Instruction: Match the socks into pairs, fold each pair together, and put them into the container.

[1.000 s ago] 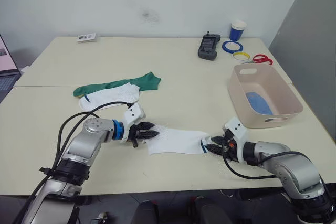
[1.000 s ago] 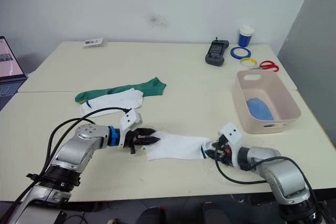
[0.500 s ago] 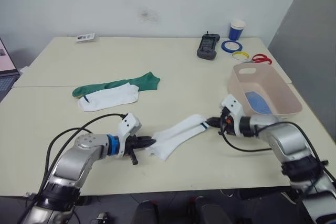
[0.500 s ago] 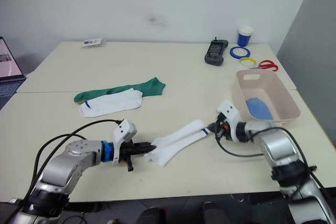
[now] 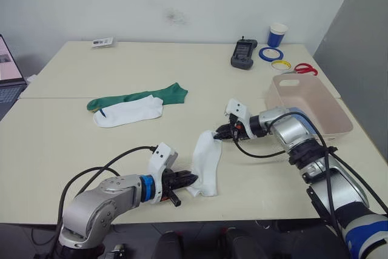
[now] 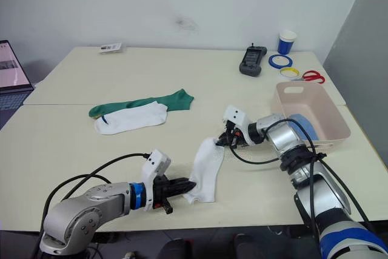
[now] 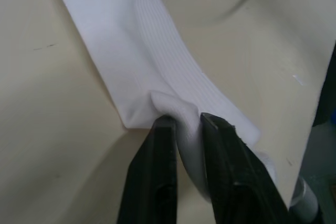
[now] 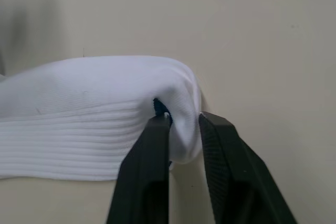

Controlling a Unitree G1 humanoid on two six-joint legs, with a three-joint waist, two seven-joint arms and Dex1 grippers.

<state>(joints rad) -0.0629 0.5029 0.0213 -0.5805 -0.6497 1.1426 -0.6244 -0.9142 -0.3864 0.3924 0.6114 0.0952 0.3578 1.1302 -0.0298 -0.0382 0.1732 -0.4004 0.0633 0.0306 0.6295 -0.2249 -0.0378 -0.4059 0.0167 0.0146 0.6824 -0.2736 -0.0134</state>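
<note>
The white sock (image 5: 205, 159) has turned since a moment ago and now lies lengthwise on the desk (image 5: 73, 144). The left claw (image 5: 189, 179) is closed on its near end, the right claw (image 5: 219, 132) closed on its far end, beside the container (image 5: 339, 127).

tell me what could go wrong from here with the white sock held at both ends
1. Each end effector, left and right, pinches only a small bunch of the white sock at its very edge, so either end may slip free if they pull apart.
2. The other white sock lies far off, overlapping the green sock; grabbing it could drag the green one along.
3. The container sits near the table's edge; a careless drop could nudge it.
</note>
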